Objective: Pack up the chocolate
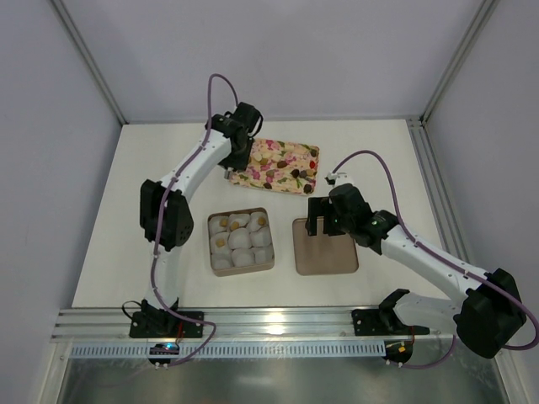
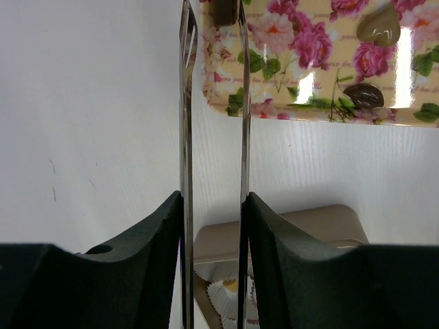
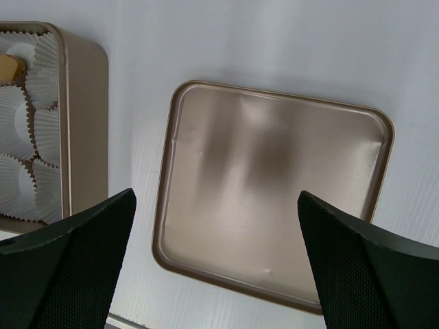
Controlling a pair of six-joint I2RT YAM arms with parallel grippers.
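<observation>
While the left gripper (image 2: 213,8) holds its thin blades close together on either side of a dark piece (image 2: 224,12) of chocolate, I cannot tell whether they pinch it. To the blades' right, more pieces (image 2: 378,27) lie on the floral tray (image 2: 288,103), so picking is unfinished. Back behind its wrist sits the box (image 2: 309,223), with about three of its nine paper cups (image 1: 244,257) filled. Furthest off, the right gripper (image 3: 216,194) hangs wide open over the lid (image 3: 274,137), which is not yet fitted.
</observation>
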